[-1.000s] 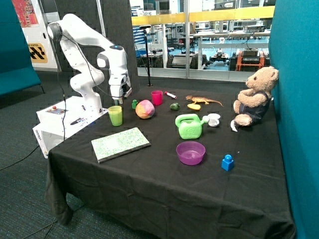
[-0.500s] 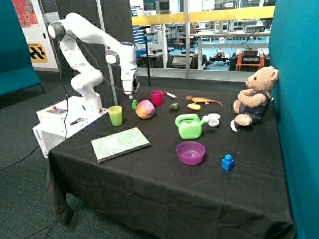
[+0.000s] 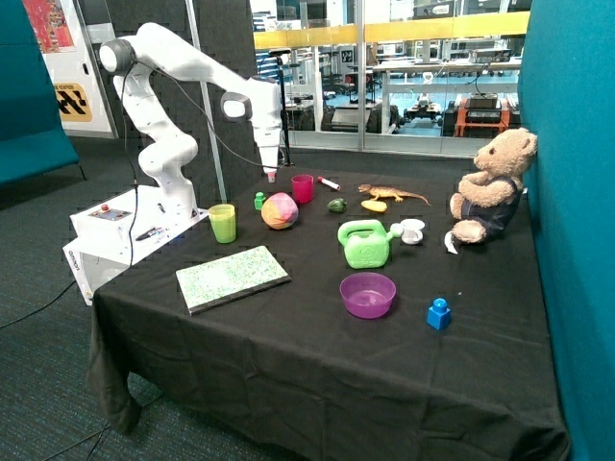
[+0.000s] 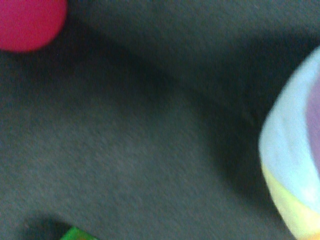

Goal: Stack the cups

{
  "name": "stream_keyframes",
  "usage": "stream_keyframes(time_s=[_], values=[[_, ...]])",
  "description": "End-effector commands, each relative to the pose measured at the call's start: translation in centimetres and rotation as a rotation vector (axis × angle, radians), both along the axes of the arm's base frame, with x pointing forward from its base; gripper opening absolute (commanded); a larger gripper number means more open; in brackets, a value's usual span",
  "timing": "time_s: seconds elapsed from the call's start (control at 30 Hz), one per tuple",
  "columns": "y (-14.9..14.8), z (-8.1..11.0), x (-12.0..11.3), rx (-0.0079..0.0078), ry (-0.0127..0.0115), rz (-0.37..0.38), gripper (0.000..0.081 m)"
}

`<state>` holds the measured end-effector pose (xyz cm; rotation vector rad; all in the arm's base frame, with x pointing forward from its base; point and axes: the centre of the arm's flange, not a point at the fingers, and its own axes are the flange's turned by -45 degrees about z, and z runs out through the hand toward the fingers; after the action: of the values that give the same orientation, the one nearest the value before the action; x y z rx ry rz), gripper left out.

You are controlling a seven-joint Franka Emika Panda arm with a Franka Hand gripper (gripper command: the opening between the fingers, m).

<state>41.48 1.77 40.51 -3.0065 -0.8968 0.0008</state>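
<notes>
A translucent green cup [image 3: 223, 223] stands near the table's edge by the robot base; its rim looks yellowish, and I see no separate yellow cup. A magenta-pink cup [image 3: 303, 188] stands further back, beside a multicoloured ball [image 3: 280, 210]. My gripper [image 3: 272, 175] hangs in the air between the two cups, just short of the pink cup and above a small green object [image 3: 259, 201]. It carries nothing that I can see. In the wrist view the pink cup [image 4: 25, 20] shows at one corner and the ball [image 4: 295, 165] at the side.
A speckled book [image 3: 232, 278] lies at the front. A green watering can [image 3: 365, 244], a purple bowl [image 3: 367, 294] and a blue brick [image 3: 439, 313] sit mid-table. A teddy bear [image 3: 492, 187], a toy lizard [image 3: 394, 193] and a marker [image 3: 330, 182] are at the back.
The arm has lifted away from just above the green cup and swung across toward the pink cup. The green cup stays where it was.
</notes>
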Motion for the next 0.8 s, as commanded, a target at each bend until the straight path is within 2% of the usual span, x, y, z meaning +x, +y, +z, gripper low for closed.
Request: stream_keyframes(time_s=[0.0, 0.77], values=[[3.3, 0.2, 1.4, -0.0038, -0.0018, 0.055, 0.0582], [9.4, -0.9, 2.6, -0.0037, -0.0019, 0.143, 0.0588]])
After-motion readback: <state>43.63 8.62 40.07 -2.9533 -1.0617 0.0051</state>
